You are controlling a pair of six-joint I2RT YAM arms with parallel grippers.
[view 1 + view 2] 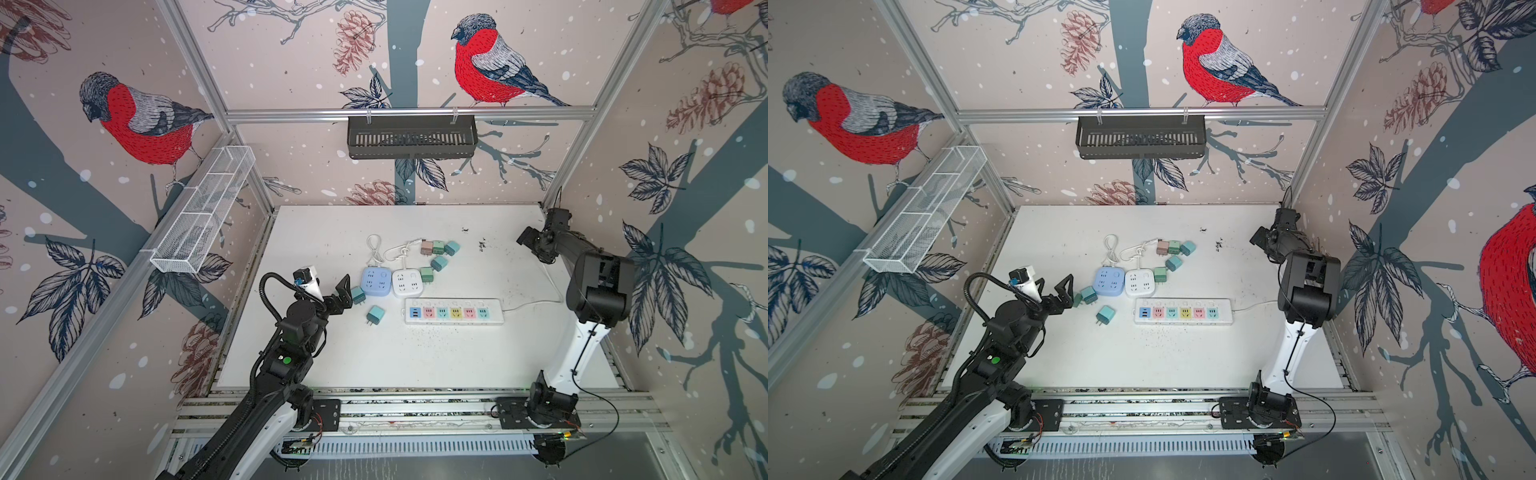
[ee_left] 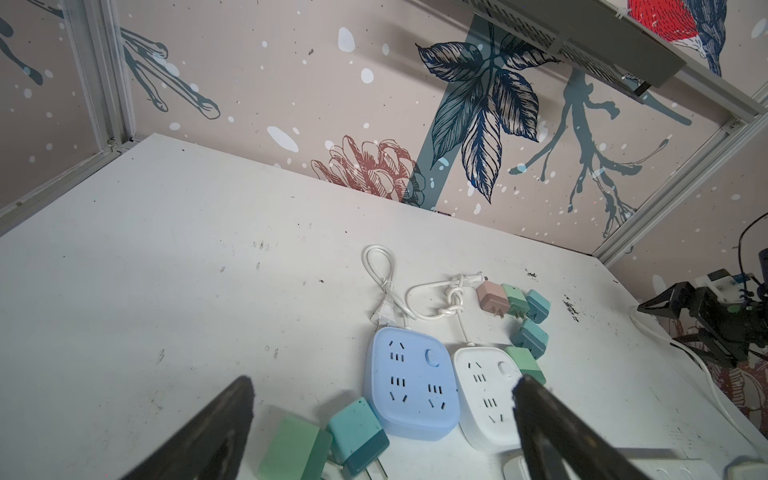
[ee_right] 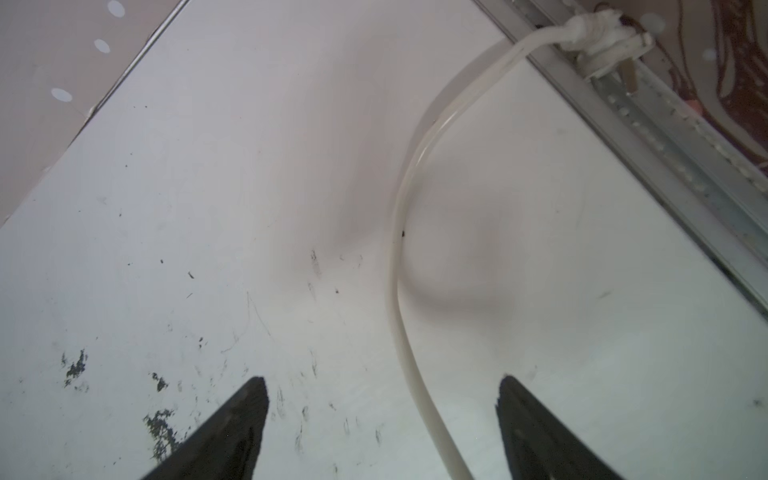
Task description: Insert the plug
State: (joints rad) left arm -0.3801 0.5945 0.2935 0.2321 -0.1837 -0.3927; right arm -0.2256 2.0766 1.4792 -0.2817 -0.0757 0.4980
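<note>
A white power strip (image 1: pixel 454 311) (image 1: pixel 1182 311) with coloured sockets lies mid-table. Its white cable (image 3: pixel 399 270) runs between the fingers of my right gripper (image 3: pixel 382 382), which is open and low over the table at the far right (image 1: pixel 525 239). The cable ends in a white plug (image 3: pixel 598 33) on the side rail. My left gripper (image 2: pixel 382 382) hangs open above a teal plug (image 2: pixel 359 436) (image 1: pixel 357 295) and a green plug (image 2: pixel 291 449), gripping nothing. Another teal plug (image 1: pixel 375 314) lies in front of them.
A blue square socket block (image 2: pixel 409 382) (image 1: pixel 376 281) and a white one (image 2: pixel 486 399) (image 1: pixel 407 282) sit behind the strip, their cords looped further back. Several more small plugs (image 1: pixel 438 247) lie to their back right. A black basket (image 1: pixel 411 137) and a wire basket (image 1: pixel 203 208) hang on the walls.
</note>
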